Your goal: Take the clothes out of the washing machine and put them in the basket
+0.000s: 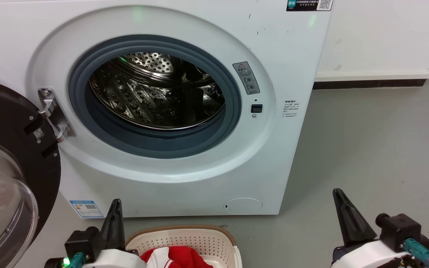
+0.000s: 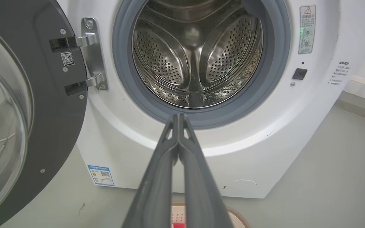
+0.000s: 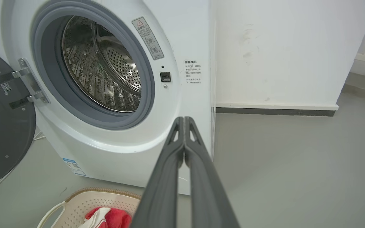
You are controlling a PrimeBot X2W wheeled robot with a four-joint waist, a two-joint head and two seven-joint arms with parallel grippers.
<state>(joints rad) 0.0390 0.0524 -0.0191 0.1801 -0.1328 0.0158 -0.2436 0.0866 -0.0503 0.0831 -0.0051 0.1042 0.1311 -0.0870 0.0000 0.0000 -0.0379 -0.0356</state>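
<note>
**Fig. — Front-loader unloading, late stage.**

- **Washing machine** (image 1: 169,186): white cabinet w/ door (image 1: 13,123) swung open to robot's left. A grey rubber ring (image 1: 155,143) runs round the mouth. The drum (image 1: 155,93) shows bare perforated steel over the part in sight; its lowest front section is hidden behind the ring.
- **Basket** (image 1: 203,238): on the floor (image 1: 367,149) just in front of the machine, btwn the two arms, nearer the left one.
- **Clothes** (image 1: 179,257): red fabric w/ white trim, bunched inside the basket, below its rim.
- **Left gripper** (image 1: 115,204): just beside the basket's left rim, fingers pressed together, nothing btwn them.
- **Right gripper** (image 3: 184,119): well apart to the right over the grey floor, fingers likewise together, nothing held. Both grippers point toward the machine.

**Handling (judgement):**
- The garments are prob. light and limp, w/ no stiffness. They will drape & sag from any pinch point, so a trailing end may catch on the ring or the basket rim.
- Not fragile, and not slippery if dry. If damp, they will be heavier & cling to steel.
- Best hold is a raised fold or thick bunch near the middle of the mass. Thin trim or a single edge would let most of the cloth hang long.
- Task prob. near done; a check of the hidden drum floor is what's left.
</note>
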